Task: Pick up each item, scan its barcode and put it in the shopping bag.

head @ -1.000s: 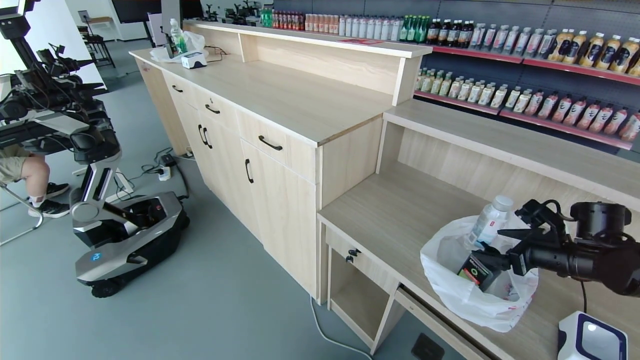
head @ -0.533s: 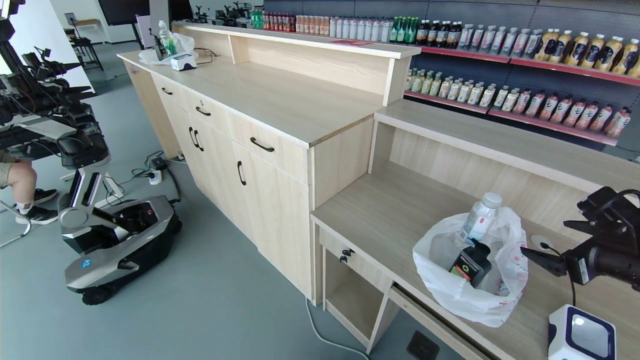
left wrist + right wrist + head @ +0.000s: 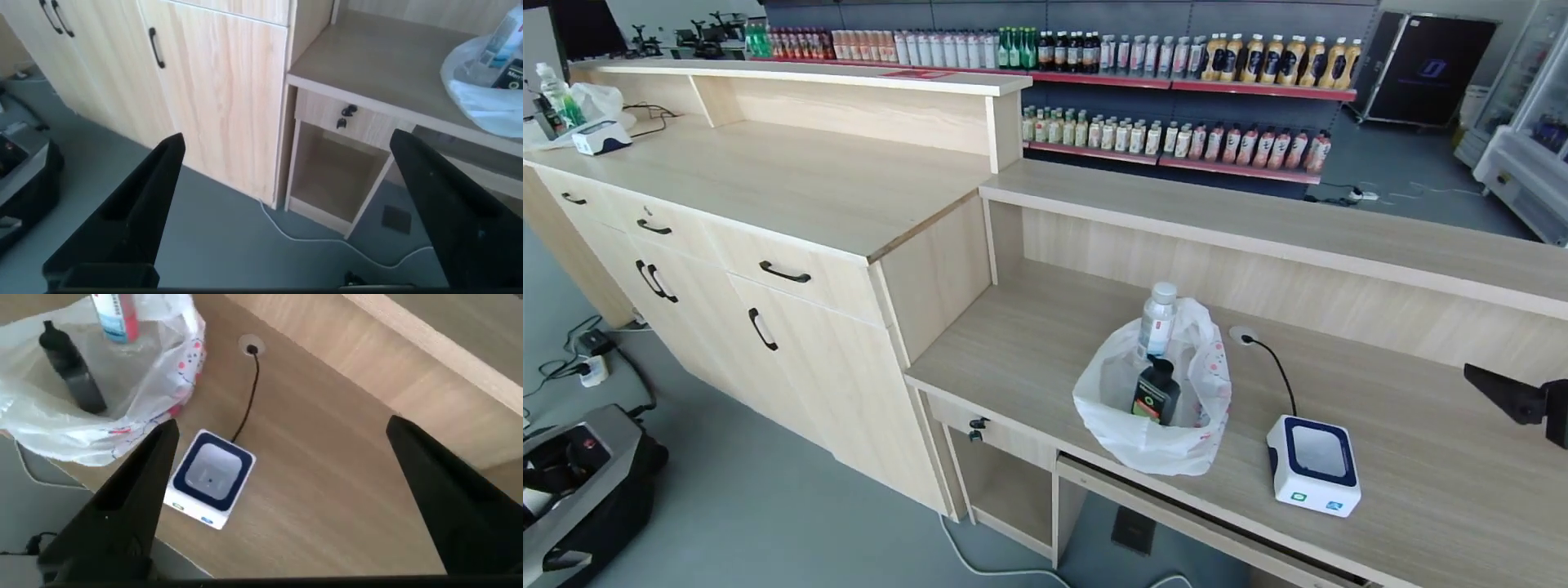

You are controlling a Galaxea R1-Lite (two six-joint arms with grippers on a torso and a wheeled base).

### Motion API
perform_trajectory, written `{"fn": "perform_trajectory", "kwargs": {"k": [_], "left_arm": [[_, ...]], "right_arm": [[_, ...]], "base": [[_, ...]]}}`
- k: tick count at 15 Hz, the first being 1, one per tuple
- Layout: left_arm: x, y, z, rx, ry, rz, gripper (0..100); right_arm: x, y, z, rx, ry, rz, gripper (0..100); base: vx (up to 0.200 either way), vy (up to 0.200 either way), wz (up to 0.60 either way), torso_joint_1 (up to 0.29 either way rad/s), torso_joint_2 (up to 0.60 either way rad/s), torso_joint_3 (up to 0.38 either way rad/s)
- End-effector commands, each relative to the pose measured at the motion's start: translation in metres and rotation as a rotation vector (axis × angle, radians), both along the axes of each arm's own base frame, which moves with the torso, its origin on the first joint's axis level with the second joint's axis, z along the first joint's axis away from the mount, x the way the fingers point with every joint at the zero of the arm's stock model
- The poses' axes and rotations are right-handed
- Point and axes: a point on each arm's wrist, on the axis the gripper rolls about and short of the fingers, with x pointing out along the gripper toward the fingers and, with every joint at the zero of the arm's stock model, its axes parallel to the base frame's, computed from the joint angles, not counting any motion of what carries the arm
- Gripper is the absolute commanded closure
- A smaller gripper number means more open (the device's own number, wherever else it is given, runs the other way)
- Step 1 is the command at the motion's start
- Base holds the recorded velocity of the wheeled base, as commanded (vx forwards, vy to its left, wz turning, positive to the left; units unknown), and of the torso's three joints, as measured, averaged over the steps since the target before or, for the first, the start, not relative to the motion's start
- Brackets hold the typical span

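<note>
Holds left gripper [image 3: 286, 140] and right gripper [image 3: 282, 426] spread wide, empty, with clear bottle [image 3: 1158, 318] and black bottle [image 3: 1156, 398] in shopping bag [image 3: 1123, 437].

A long light wood counter [image 3: 1045, 359] runs across a shop. Its taller left section has pale wooden cabinet doors [image 3: 800, 343] with curved black handles [image 3: 784, 272]. Behind the counter stand red-edged shelves of bottled drinks [image 3: 1176, 139]. Beyond the counter's right end are a glass-door fridge [image 3: 1523, 131] and a large black case [image 3: 1429, 69]. Left of the counter, a white power strip [image 3: 592, 371] lies on the grey floor [image 3: 768, 506].
</note>
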Motion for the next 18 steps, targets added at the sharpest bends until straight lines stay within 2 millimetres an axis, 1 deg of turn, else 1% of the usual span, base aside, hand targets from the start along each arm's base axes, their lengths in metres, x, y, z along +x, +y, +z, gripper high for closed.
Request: {"fn": "perform_trajectory", "kwargs": {"k": [1,4,5,6,9,11,14,15,17,18], "left_arm": [[0.0,0.0,0.0,0.0,0.001,0.001,0],[0.0,0.0,0.0,-0.001,0.0,0.001,0],[0.0,0.0,0.0,0.0,0.001,0.001,0],[0.0,0.0,0.0,-0.001,0.001,0.001,0],[0.0,0.0,0.0,0.0,0.001,0.001,0],[0.0,0.0,0.0,-0.001,0.001,0.001,0],[0.0,0.0,0.0,0.0,0.001,0.001,0],[0.0,0.0,0.0,-0.001,0.001,0.001,0],[0.0,0.0,0.0,-0.001,0.001,0.001,0],[0.0,0.0,0.0,0.0,0.001,0.001,0]], "right_arm": [[-0.021,0.005,0.015,0.027,-0.078,-0.083,0],[-0.055,0.012,0.014,0.045,-0.034,-0.141,0],[-0.06,0.014,0.013,0.045,-0.029,-0.146,0],[-0.073,0.018,0.006,0.045,-0.011,-0.169,0],[-0.096,0.026,-0.01,0.045,-0.022,-0.189,0],[-0.113,0.035,-0.021,0.074,-0.085,-0.135,0],[-0.134,0.043,-0.058,0.155,-0.129,-0.086,0],[-0.144,0.046,-0.075,0.177,-0.161,-0.05,0],[-0.155,0.048,-0.083,0.179,-0.227,0.001,0],[-0.16,0.049,-0.088,0.19,-0.218,0.022,0]], "base": [[0.0,0.0,-0.6,0.002,-0.01,0.007],[0.0,0.0,-0.6,0.002,0.0,0.002],[0.0,0.0,-0.6,0.007,0.01,0.002],[0.0,0.0,-0.6,0.002,0.0,0.002],[0.0,0.0,-0.6,0.001,0.01,-0.001],[0.0,0.0,-0.6,0.002,0.0,-0.002],[0.0,0.0,0.0,0.0,0.0,0.0],[0.0,0.0,0.0,0.0,0.0,0.0],[0.0,0.0,0.0,0.0,0.0,0.0],[0.0,0.0,0.0,0.0,0.0,0.0]]}}
